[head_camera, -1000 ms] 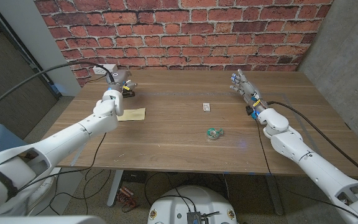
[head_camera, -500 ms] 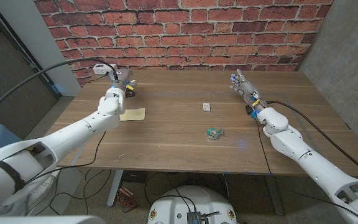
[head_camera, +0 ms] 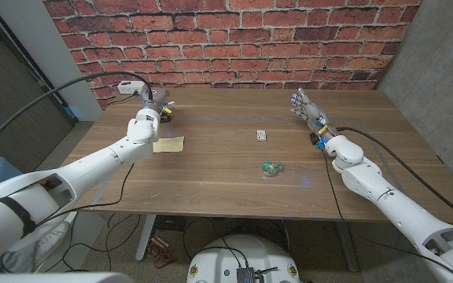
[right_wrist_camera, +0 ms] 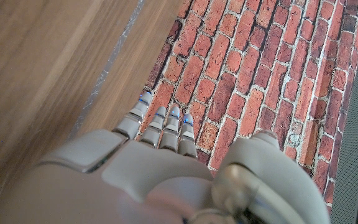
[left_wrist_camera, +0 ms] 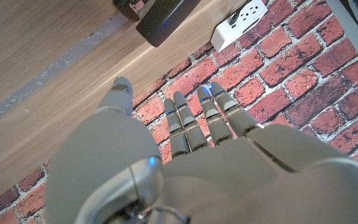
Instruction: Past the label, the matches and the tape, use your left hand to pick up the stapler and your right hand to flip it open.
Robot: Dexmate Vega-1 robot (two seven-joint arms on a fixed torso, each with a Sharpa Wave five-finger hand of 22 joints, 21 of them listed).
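The dark stapler (head_camera: 167,114) lies at the table's back left, and its black body (left_wrist_camera: 164,17) also shows in the left wrist view. My left hand (head_camera: 152,101) hovers just beside it, toward the back edge. Its fingers (left_wrist_camera: 188,124) are stretched out and hold nothing, and a gap separates them from the stapler. My right hand (head_camera: 307,108) is raised at the back right with its fingers (right_wrist_camera: 160,127) apart and nothing in it. The yellow label (head_camera: 168,144), the small matchbox (head_camera: 262,135) and the green tape roll (head_camera: 271,167) lie across the middle of the table.
A white power strip (head_camera: 129,88) with a cable sits at the table's back left corner, close behind my left hand, and it is seen again (left_wrist_camera: 241,15) in the left wrist view. A brick wall (head_camera: 234,39) runs right behind the table's (head_camera: 211,189) far edge.
My left arm has reached a little farther toward the back edge, so the hand sits slightly deeper beside the stapler. The right hand and the table items have not moved.
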